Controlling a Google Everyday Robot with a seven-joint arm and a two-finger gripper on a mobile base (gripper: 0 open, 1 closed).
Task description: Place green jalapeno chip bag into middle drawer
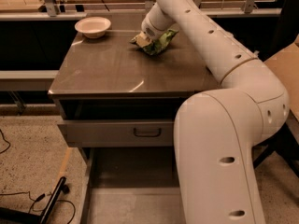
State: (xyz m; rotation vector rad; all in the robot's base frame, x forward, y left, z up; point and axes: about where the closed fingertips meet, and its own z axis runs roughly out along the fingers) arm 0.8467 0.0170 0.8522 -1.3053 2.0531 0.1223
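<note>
The green jalapeno chip bag (160,42) is a crinkled light-green bag at the back of the cabinet's top, right of centre. My gripper (144,38) reaches down from the long white arm onto the bag's left end. It is shut on the bag, which sits tilted, just off the top. The middle drawer (133,200) is the wide shallow grey tray pulled out low at the front, with a bare floor. The white arm's big lower link covers its right part.
A white bowl (93,26) sits at the back left of the cabinet top (107,69). A shut drawer with a grey front and dark bar handle (147,132) is above the tray. A black pole and cables (51,202) lie on the floor at left.
</note>
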